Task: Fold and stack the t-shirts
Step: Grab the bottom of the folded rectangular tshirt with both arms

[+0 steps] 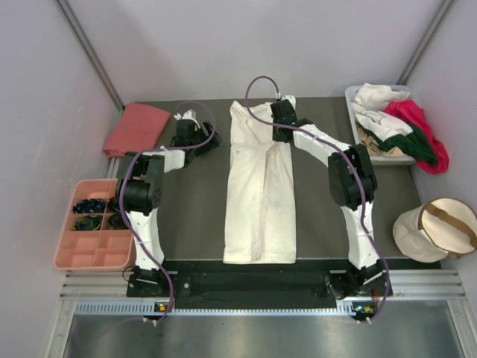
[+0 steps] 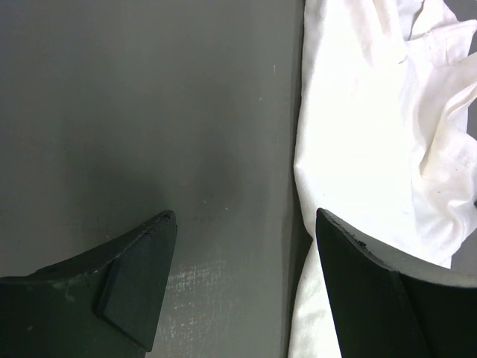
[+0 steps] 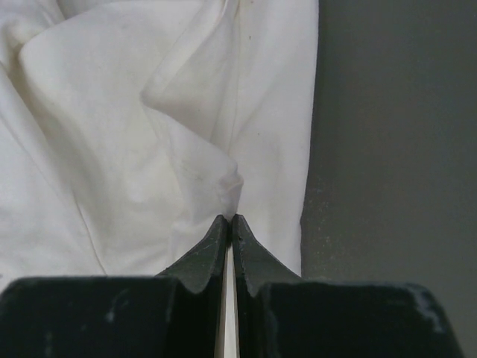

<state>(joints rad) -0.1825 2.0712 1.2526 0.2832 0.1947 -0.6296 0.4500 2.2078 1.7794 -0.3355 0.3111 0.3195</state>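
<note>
The dark table (image 1: 186,216) is carrying the whole job, and the cream-white t-shirt (image 1: 261,201) is lying down its middle as a long, narrow strip, its sides already turned in, running from the near edge to the far end. To the far right a heap of t-shirts (image 1: 395,119), white, magenta and dark green, is waiting in a grey bin (image 1: 350,95). A salmon-pink t-shirt (image 1: 136,128) is sitting folded at the far left.

The step in hand looks like the lengthwise fold of the cream shirt. The right gripper (image 3: 229,218) is reaching over the shirt's far end, and its jaws are pinching shut on a raised ridge of the white cloth. The left gripper (image 2: 244,216) is hovering with jaws wide apart and holding nothing, over bare table just beside the shirt's left edge.

The next move probably calls for the right claw to open and let go of the raised cloth, while the left claw stays where it is.
</note>
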